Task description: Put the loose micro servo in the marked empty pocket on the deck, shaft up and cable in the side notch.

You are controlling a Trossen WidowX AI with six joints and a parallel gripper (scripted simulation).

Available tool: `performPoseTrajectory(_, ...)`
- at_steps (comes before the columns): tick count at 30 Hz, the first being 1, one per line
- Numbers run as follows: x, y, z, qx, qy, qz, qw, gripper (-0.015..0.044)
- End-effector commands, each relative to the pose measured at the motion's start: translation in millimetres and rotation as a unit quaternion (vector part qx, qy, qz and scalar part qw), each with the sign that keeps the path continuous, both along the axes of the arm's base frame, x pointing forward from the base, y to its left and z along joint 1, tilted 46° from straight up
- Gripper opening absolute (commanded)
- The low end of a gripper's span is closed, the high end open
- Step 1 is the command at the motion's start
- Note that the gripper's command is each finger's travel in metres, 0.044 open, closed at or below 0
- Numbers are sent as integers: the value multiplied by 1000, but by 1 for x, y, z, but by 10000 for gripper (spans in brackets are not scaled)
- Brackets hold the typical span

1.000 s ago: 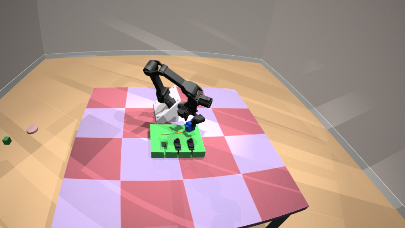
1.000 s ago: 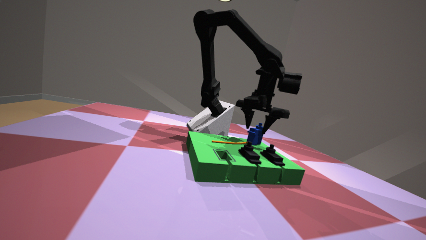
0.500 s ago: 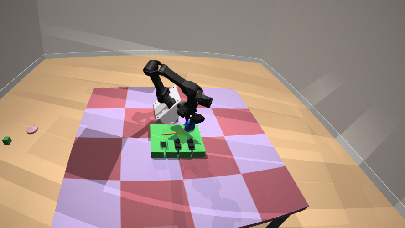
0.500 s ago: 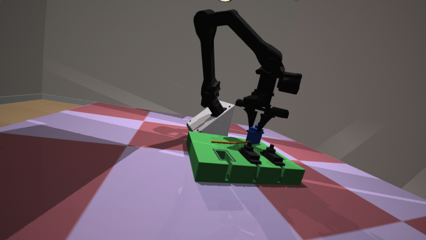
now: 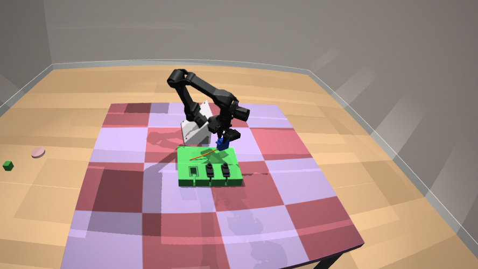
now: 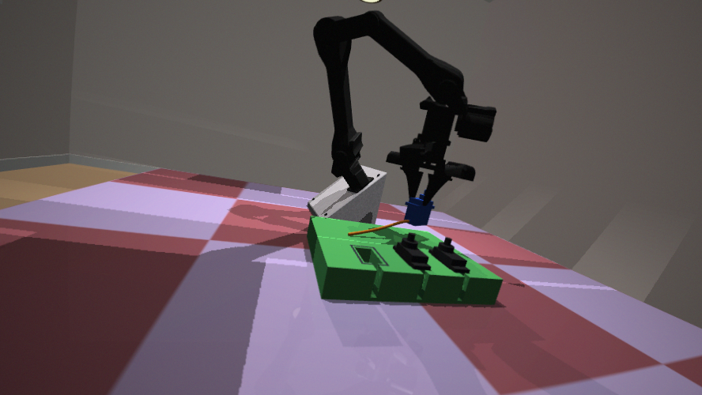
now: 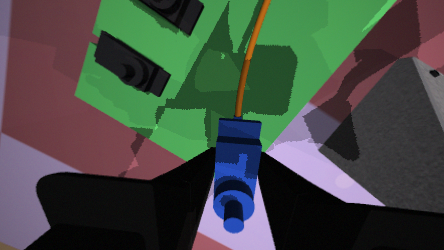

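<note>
Your tool [image 6: 421, 195] is clenched on the blue servo [image 6: 417, 210], its fingers pressing both sides. The servo is held just above the back corner of the green deck [image 5: 204, 159], shaft up, its orange cable [image 5: 201, 155] trailing across the deck. The empty pocket [image 5: 193, 171] lies near the front, beside two black servos [image 5: 216, 169].

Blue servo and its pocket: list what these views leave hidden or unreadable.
- Blue servo, wrist view: the fingers cover its flanks, so its mounting ears don't show.
- Servo base, top view: too small to tell whether it has left the green deck.
- Empty pocket: floor in shadow in the exterior view; outside the wrist view entirely.
</note>
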State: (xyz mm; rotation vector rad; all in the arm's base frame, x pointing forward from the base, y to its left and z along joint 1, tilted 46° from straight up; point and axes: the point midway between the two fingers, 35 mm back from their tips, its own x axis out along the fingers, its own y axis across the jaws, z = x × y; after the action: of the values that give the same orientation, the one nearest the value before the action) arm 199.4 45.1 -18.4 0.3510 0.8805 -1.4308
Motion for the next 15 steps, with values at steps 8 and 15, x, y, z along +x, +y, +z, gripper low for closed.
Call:
performPoseTrajectory(8,20,-3,4,3,-4,-2,1000,0)
performPoseTrajectory(15,39,-7,6,3,-4,-2,1000,0)
